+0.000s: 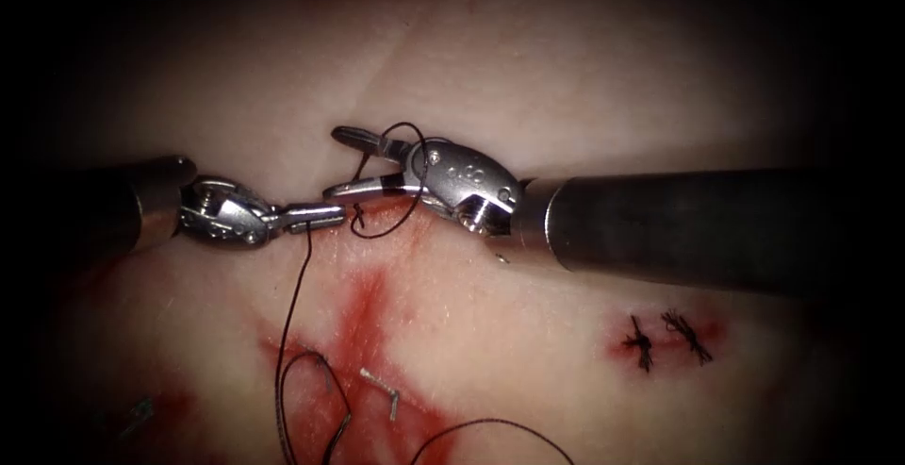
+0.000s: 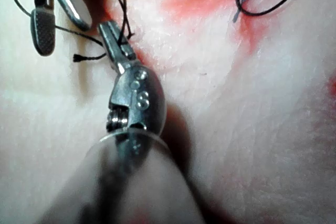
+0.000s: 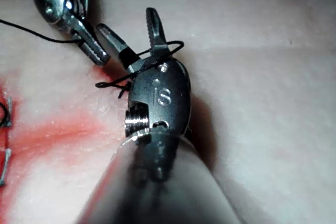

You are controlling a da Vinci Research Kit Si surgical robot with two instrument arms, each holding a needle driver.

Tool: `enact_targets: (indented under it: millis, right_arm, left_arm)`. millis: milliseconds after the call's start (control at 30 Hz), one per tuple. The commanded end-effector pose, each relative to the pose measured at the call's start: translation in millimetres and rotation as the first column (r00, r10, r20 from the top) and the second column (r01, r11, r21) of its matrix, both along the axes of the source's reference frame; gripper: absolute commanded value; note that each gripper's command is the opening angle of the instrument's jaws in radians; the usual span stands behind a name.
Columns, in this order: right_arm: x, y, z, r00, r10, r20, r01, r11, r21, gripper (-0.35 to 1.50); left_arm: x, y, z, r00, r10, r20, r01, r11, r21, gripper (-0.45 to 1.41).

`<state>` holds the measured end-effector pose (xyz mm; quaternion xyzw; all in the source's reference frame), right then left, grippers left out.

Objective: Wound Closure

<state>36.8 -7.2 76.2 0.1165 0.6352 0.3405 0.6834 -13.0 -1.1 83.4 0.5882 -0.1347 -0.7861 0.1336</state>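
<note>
Endoscope view tells us our left steel tool (image 1: 316,217) clamps the thin black thread (image 1: 292,314) while the looped right tool (image 1: 363,161) gapes empty, so we'd judge steady tension matters.

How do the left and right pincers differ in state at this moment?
The left pincer is shut on the thread, coming in from the picture's left; the right pincer is open, gripping nothing, with thread looped around it. Both meet above the cut, and the needle lies loose on the tissue.

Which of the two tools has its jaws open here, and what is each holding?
The right tool: its jaws stand apart with thread looped around them, gripping nothing. The left tool is shut on the thread.
</note>
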Motion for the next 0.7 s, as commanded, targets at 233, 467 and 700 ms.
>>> enact_targets:
  millis: [233,467,700]
  right_arm:
    - [0.8,-1.7,2.3,0.998,0.058,0.024,-0.060,0.988,0.143,0.74]
    - [-0.4,-0.5,3.0,0.991,0.116,0.063,-0.125,0.979,0.164,0.74]
    - [-0.2,-1.4,4.0,0.981,0.150,0.126,-0.184,0.929,0.322,0.71]
  left_arm:
    - [-1.6,-1.2,0.0,1.000,0.013,0.005,-0.013,1.000,0.005,-0.45]
    - [-2.6,-2.9,-0.5,1.000,0.019,0.002,-0.019,1.000,0.017,-0.45]
    - [-3.5,-2.9,-0.5,1.000,0.018,0.002,-0.018,1.000,0.019,-0.45]
